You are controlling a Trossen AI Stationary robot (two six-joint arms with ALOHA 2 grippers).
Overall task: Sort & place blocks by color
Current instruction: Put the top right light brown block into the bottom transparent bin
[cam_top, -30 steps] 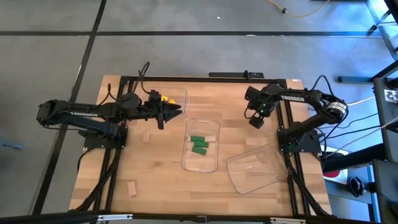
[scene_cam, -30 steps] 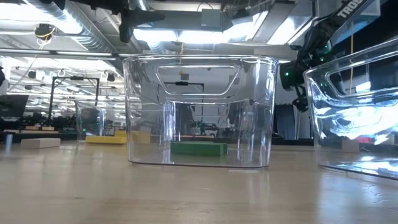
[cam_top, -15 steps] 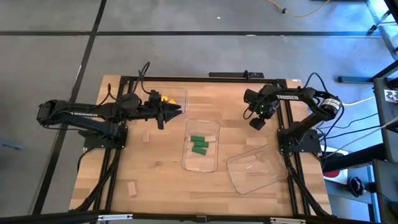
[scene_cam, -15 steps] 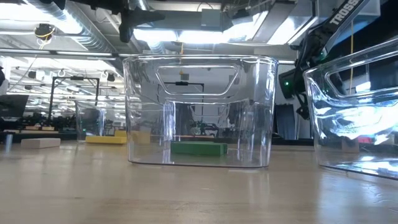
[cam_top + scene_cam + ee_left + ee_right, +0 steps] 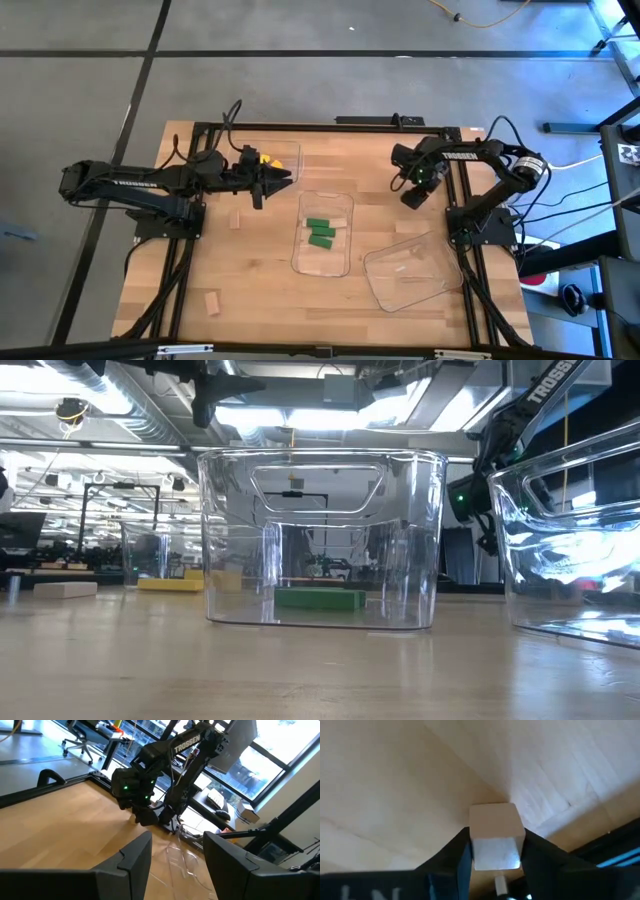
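My right gripper is down at the table's far right part, shut on a pale tan cube. My left gripper is open and level, pointing right, at the near edge of the far-left clear tray, where yellow blocks lie. Its fingers hold nothing. Green blocks lie flat in the middle tray. The skewed right tray is empty. Two more tan blocks lie on the bare table at the left. My right gripper pinches the tan cube between its two fingers, one on each opposite side face. The fingers come from above, slanting down. The gripper is down at the tabletop, and the cube is not yet lifted clear.
The table's black frame rails run along the left and right sides, and the arm bases stand on them. Bare wood lies between the trays and along the near edge. In the low view the middle tray and right tray stand close together.
The right arm's elbow has drawn in toward the table while its gripper stayed over nearly the same spot. In the low view the gripper has sunk a little. It has just closed on the tan cube. The left arm and all trays have kept still.
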